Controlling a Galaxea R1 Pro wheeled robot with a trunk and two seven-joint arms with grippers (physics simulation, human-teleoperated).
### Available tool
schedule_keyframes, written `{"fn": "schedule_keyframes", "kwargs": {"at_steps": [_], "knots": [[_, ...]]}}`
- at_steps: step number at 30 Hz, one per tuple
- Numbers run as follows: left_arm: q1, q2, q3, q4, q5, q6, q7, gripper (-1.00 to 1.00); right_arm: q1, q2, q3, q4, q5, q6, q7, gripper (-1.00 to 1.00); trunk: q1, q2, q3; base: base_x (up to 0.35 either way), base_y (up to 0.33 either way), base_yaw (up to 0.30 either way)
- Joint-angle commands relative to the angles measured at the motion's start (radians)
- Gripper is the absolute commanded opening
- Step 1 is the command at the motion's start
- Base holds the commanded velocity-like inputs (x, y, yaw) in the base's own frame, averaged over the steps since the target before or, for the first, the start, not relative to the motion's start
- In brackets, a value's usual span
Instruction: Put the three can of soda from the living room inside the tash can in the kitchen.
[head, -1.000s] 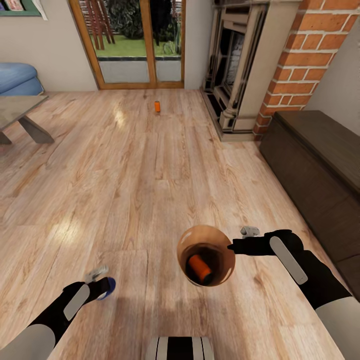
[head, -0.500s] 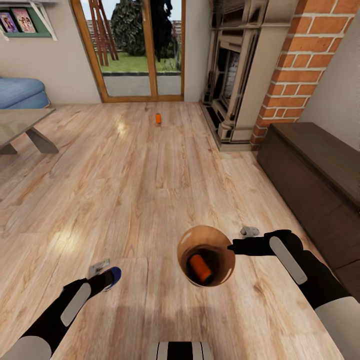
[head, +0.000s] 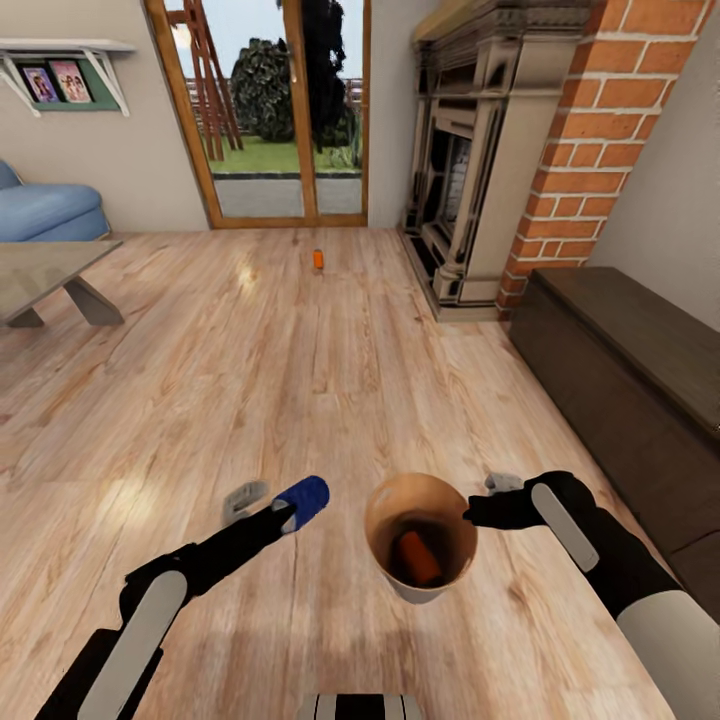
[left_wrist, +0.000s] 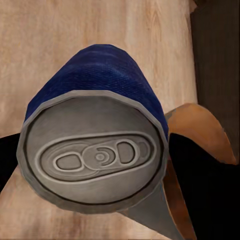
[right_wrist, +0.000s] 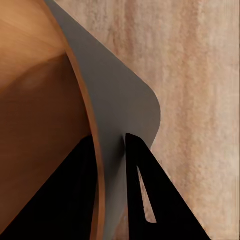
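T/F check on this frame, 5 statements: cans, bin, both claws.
1. The left claw holds a dark blue can. True.
2. The bin stands on the floor by itself. False: the right claw pinches its rim and holds it up, one finger inside the wall and one outside.
3. An orange can already lies inside the bin. True.
4. The blue can is already inside the bin. False: it is beside the rim, on the left arm's side, in the claw.
5. A second orange can rests on the low table. False: it sits on the wood floor near the glass doors.
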Motion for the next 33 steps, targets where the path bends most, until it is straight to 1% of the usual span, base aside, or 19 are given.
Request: {"fn": "schedule_keyframes", "kwargs": {"at_steps": [1, 4, 5, 6, 7, 9, 11, 14, 17, 18, 20, 22, 24, 25, 28, 31, 33], "knots": [[0.0, -0.009, -0.001, -0.003, -0.008, 0.003, -0.025, -1.0, -0.001, 0.001, 0.0, 0.002, -0.04, 0.0, 0.003, -1.0, 0.0, 0.0, 0.004, 0.0, 0.0, 0.0], [0.001, -0.02, 0.0, -0.007, 0.0, 0.006, -0.093, -1.0, -0.004, 0.004, 0.0, 0.027, -0.04, 0.0, 0.001, -1.0, -0.002, 0.001, 0.016, 0.0, 0.0, 0.0], [0.0, -0.023, -0.001, -0.007, 0.001, 0.011, -0.107, -1.0, -0.006, 0.007, 0.0, 0.04, -0.04, 0.0, -0.001, -1.0, -0.002, 0.001, 0.019, 0.0, 0.0, 0.0], [-0.001, -0.033, -0.002, -0.008, 0.002, 0.019, -0.117, -1.0, -0.006, 0.014, 0.0, 0.052, -0.04, 0.0, -0.007, -1.0, -0.003, 0.001, 0.023, 0.0, 0.0, 0.0], [-0.001, -0.041, -0.002, -0.008, 0.002, 0.026, -0.12, -1.0, -0.007, 0.019, 0.0, 0.057, -0.04, 0.0, -0.011, -1.0, -0.003, 0.002, 0.027, 0.0, 0.0, 0.0], [-0.005, -0.071, -0.003, -0.008, 0.003, 0.061, -0.128, -1.0, -0.007, 0.035, -0.001, 0.07, -0.04, 0.0, -0.034, -1.0, -0.004, 0.002, 0.035, 0.0, 0.0, 0.0], [-0.013, -0.092, -0.008, -0.008, 0.003, 0.086, -0.131, -1.0, -0.007, 0.043, -0.002, 0.075, -0.04, 0.0, -0.053, -1.0, -0.005, 0.003, 0.043, 0.0, 0.0, 0.0], [-0.02, -0.105, -0.025, -0.008, 0.003, 0.099, -0.132, -1.0, -0.007, 0.047, -0.002, 0.077, -0.039, 0.0, -0.062, -1.0, -0.006, 0.003, 0.054, 0.0, 0.0, 0.0], [-0.036, -0.122, -0.066, -0.007, 0.001, 0.126, -0.121, -1.0, -0.006, 0.049, -0.001, 0.077, -0.038, 0.0, -0.066, -1.0, -0.008, 0.004, 0.066, 0.0, 0.0, 0.0], [-0.038, -0.128, -0.073, -0.007, 0.0, 0.13, -0.116, -1.0, -0.006, 0.049, -0.001, 0.077, -0.038, 0.0, -0.066, -1.0, -0.008, 0.004, 0.07, 0.0, 0.0, 0.0], [-0.048, -0.156, -0.104, -0.006, -0.007, 0.146, -0.084, -1.0, -0.006, 0.05, 0.0, 0.077, -0.038, 0.0, -0.067, -1.0, -0.009, 0.005, 0.077, 0.0, 0.0, 0.0], [-0.064, -0.18, -0.153, -0.004, -0.01, 0.17, -0.018, -1.0, -0.005, 0.05, 0.001, 0.077, -0.038, 0.0, -0.067, -1.0, -0.01, 0.005, 0.085, 0.0, 0.0, 0.0], [-0.082, -0.193, -0.207, -0.001, -0.01, 0.182, 0.052, -1.0, -0.005, 0.05, 0.003, 0.077, -0.038, 0.0, -0.068, -1.0, -0.011, 0.006, 0.093, 0.0, 0.0, 0.0], [-0.088, -0.197, -0.226, -0.001, -0.01, 0.184, 0.074, -1.0, -0.005, 0.05, 0.004, 0.077, -0.038, 0.0, -0.068, -1.0, -0.011, 0.006, 0.097, 0.0, 0.0, 0.0], [-0.094, -0.206, -0.251, 0.001, -0.011, 0.189, 0.102, -1.0, -0.005, 0.054, 0.005, 0.077, -0.038, 0.0, -0.069, -1.0, -0.013, 0.007, 0.108, 0.0, 0.0, 0.0], [-0.097, -0.213, -0.261, 0.011, -0.013, 0.191, 0.133, -1.0, -0.005, 0.059, 0.006, 0.077, -0.031, 0.0, -0.077, -1.0, -0.014, 0.007, 0.12, 0.0, 0.0, 0.0], [-0.105, -0.219, -0.284, 0.045, -0.014, 0.191, 0.16, -1.0, -0.005, 0.06, 0.006, 0.077, -0.028, 0.0, -0.081, -1.0, -0.015, 0.008, 0.128, 0.0, 0.0, 0.0]]}}
